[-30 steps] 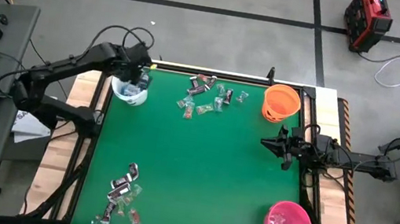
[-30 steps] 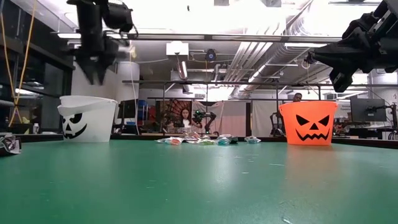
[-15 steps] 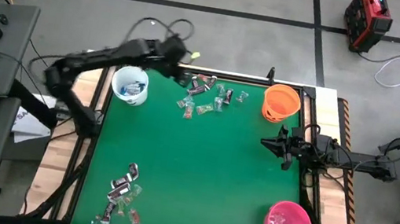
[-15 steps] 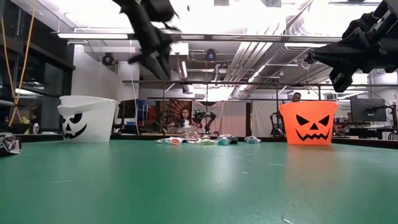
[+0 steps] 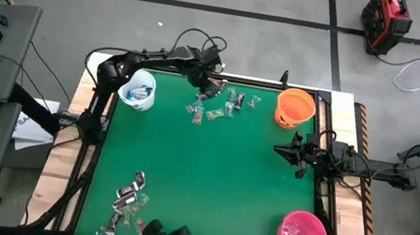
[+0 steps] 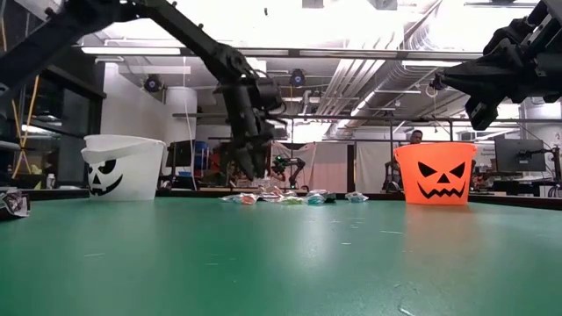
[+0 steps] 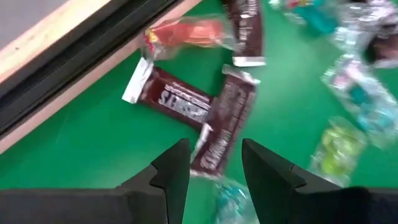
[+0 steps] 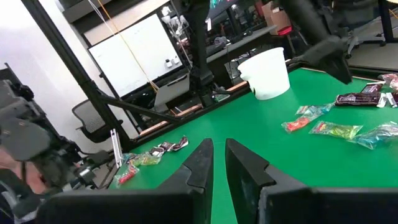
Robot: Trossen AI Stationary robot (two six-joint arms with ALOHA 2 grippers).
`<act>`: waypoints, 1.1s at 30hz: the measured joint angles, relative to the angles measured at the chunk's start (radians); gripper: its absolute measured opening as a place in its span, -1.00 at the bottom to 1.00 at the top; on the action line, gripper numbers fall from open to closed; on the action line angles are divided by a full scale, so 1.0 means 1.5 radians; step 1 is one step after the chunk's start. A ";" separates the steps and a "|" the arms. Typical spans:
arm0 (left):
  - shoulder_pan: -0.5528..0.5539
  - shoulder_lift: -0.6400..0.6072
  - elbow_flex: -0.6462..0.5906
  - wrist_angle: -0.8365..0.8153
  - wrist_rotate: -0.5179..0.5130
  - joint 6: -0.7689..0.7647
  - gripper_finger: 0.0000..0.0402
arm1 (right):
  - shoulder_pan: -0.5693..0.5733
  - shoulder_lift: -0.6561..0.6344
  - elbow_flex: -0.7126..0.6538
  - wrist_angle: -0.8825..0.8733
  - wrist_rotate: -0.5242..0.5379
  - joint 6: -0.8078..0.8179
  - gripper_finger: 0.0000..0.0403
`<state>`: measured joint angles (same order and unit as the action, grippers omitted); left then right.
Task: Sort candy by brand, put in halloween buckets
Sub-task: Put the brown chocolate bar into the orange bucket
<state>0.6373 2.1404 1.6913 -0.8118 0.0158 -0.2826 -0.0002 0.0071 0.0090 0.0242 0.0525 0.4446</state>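
Two dark six-joint arms, black cables looped along the left arm, right arm slim and boxy, blunt matte black fingers.

matt green felt-like counter, pale wood edging, glossy crinkled foil candy wrappers, clear shiny cellophane ones, smooth plastic halloween buckets, matt black claw fingers

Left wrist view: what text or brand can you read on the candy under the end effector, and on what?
"HERSHEY'S", partly legible and blurred: dark brown bar beside the table edge.
Second brown bar: lettering too blurred to read.
Red wrapper and greenish wrappers: nothing legible.
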 joint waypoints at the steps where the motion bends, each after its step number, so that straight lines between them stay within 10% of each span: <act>1: 0.004 0.007 0.000 -0.001 0.003 0.000 -0.33 | 0.000 0.000 0.000 0.000 0.000 0.000 -0.83; 15: 0.011 0.065 0.002 0.003 0.054 0.021 -0.34 | 0.000 0.000 0.000 0.000 0.000 0.000 -0.83; 20: 0.010 0.052 0.000 -0.004 0.051 0.050 -0.66 | 0.000 0.000 0.000 0.000 0.000 0.000 -0.83; 23: 0.015 0.011 -0.004 -0.024 0.043 0.062 -0.94 | 0.000 0.000 0.000 0.000 0.000 0.000 -0.83; 33: 0.008 -0.257 -0.002 -0.131 -0.040 0.084 -0.99 | 0.000 0.000 0.000 0.000 0.000 0.000 -0.83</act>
<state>0.6492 1.7544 1.6875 -1.0079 -0.0449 -0.1569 0.0000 0.0071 0.0086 0.0244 0.0528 0.4446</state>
